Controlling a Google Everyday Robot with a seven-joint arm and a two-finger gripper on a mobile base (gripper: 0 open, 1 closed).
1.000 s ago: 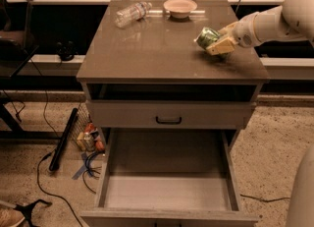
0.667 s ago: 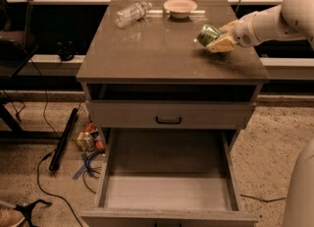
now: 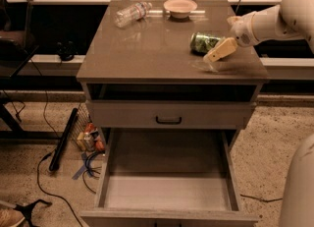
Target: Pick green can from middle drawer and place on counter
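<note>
The bench [image 3: 147, 59] is as it was a second ago. Below it the drawer [image 3: 167, 191] stands pulled out, its floor bare, so the pick from it is done.

The arm reaches in from the right, and the gripper [image 3: 223, 42] is over the bench's right edge, about midway between the front and back corners. It has barely shifted. What has changed is its hold: the fingers [image 3: 221, 50] covered part of the can a moment ago and now look spread, the near one angled down beside the can's right end.

The can [image 3: 203, 42] lies on its side on the bench, close to the right edge, more exposed than before and at much the same spot. I judge the placing to be essentially complete. What remains is to draw the gripper away without nudging the can, which could roll.
</note>
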